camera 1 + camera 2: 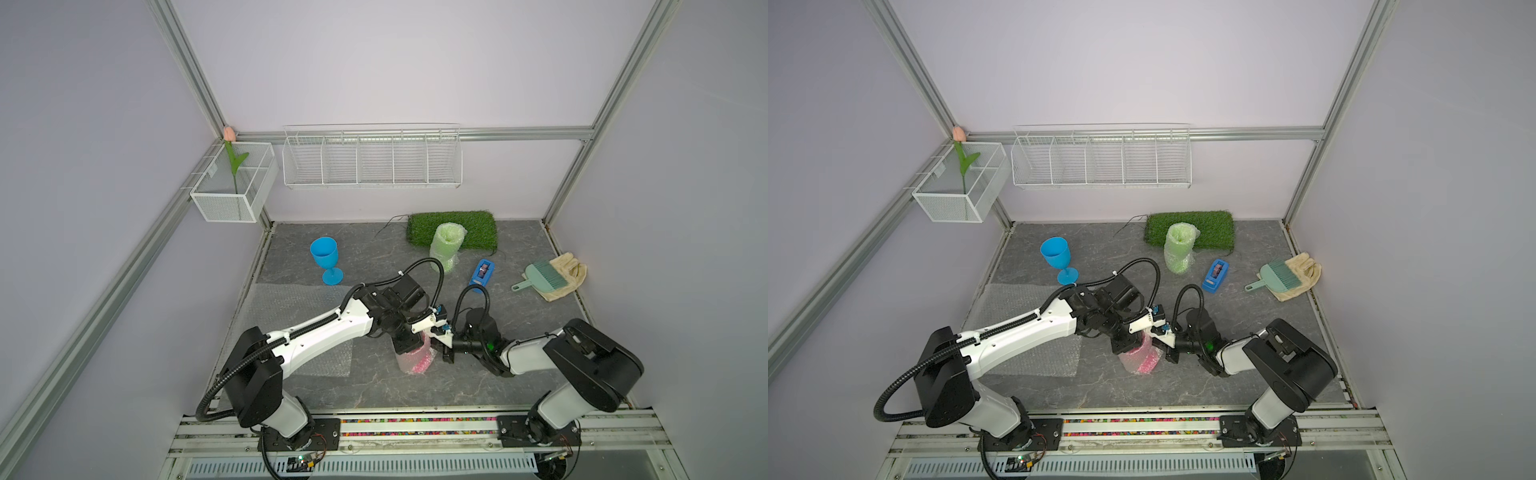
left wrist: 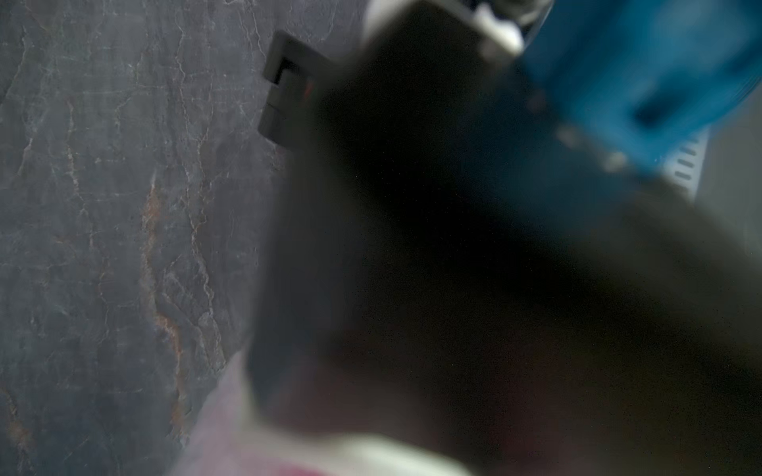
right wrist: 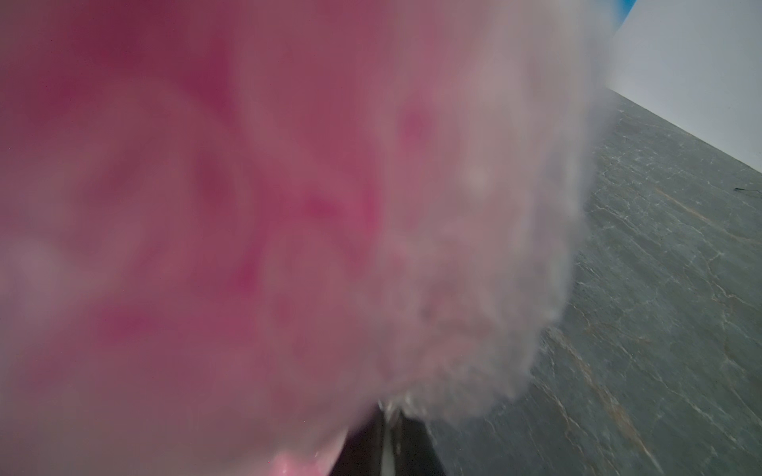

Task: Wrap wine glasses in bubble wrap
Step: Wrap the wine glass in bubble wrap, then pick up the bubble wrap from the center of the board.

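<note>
Standing near the front middle of the table, the pink glass has bubble wrap around it and both hands crowd in on it. The left hand sits over its top, clenched, though the blurred wrist view does not show what it grips, if anything. The right hand presses against the side, also clenched, and seems to pinch the loose edge of the wrap.

No tape shows on this bundle, so I judge the wrap would spring open if both hands let go; the tape dispenser lies well apart behind. A sideways pull from the right hand could tip the glass over, since its foot looks small under the wrap. The two hands are nearly touching, so a careless turn could knock them together.

The green glass stands wrapped at the back. The blue glass stands bare beside a flat sheet.
</note>
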Controlling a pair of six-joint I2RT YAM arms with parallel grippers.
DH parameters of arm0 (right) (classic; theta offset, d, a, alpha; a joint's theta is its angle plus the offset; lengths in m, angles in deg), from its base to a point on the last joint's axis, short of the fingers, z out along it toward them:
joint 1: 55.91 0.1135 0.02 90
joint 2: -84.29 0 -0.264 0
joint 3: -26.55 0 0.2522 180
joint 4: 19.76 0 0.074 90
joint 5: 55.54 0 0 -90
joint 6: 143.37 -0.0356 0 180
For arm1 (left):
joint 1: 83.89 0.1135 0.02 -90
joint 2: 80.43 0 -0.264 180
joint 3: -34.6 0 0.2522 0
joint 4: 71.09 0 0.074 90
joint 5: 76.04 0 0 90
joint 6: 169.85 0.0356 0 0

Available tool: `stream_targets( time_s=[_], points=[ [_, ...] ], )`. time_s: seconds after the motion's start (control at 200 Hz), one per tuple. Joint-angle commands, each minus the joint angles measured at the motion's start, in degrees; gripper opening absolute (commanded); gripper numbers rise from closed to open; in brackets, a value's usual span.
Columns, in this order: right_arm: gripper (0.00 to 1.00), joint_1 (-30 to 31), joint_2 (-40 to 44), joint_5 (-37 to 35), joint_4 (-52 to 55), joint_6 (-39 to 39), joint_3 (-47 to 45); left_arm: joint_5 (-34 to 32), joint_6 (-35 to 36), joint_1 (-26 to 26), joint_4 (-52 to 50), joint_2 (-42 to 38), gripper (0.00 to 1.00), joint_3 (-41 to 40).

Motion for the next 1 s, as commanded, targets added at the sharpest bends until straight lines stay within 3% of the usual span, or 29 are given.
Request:
stream_targets(
  time_s=[0.0,0.105,0.37,0.6,0.755,0.915,0.995],
  points=[
    [0.07,0.2,-1.1,-0.5,1.6,0.9,0.7,0.8,-2.0,-0.3,-3.3,3.9,0.00,-4.6],
    [0.07,0.2,-0.9,-0.6,1.7,0.9,0.7,0.8,-3.0,-0.2,-2.1,2.9,0.03,-5.1],
    [0.07,0.2,-0.5,-1.0,2.2,0.9,0.7,-4.0,-5.6,-0.3,-7.1,-4.1,0.34,3.4],
    [0.07,0.2,-0.4,-1.4,2.6,0.9,0.9,-7.0,-9.3,-0.2,-10.8,-9.2,0.41,8.3],
    [0.07,0.1,-0.5,-1.4,2.7,1.0,1.1,-11.7,-17.6,-0.2,-8.8,-13.3,0.41,5.6],
    [0.07,0.1,-0.7,-1.8,3.0,1.0,1.1,-26.2,-35.7,0.1,-10.2,-14.8,0.46,1.6],
    [0.07,0.0,-0.7,-1.9,3.1,1.1,1.1,-23.3,-39.5,1.0,-13.1,-13.4,0.46,1.5]
  ],
)
